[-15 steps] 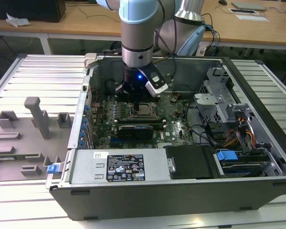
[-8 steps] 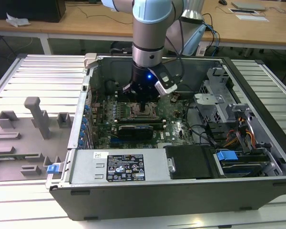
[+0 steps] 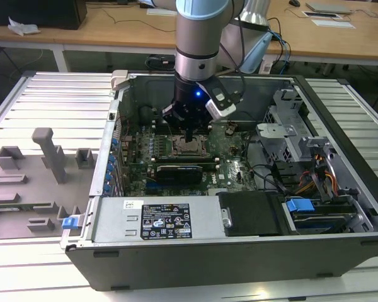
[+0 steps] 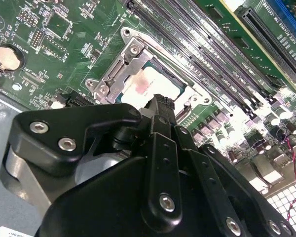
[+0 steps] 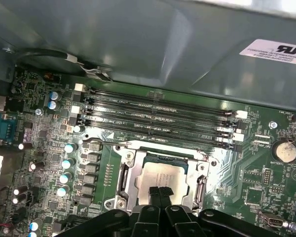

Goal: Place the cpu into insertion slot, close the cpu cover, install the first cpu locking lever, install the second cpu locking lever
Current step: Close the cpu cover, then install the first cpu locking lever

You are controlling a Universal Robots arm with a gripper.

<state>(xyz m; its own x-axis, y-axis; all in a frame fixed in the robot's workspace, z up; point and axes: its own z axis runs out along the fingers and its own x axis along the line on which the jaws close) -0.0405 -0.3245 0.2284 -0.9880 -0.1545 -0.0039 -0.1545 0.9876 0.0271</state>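
Reviewing progress: cpu seated in slot, motherboard centre; cover lies down around it. Gripper pinched together, empty, tip at cpu's edge. You may judge placement done; levers unclear.

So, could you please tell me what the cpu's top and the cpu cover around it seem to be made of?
The cpu: its top looks like metal, pale beige-silver with a dull satin finish that gives only a soft sheen. The cpu cover: probably thin stamped sheet metal, brighter silver, with sharp highlights along its edges. The exact alloys cannot be told from the look.
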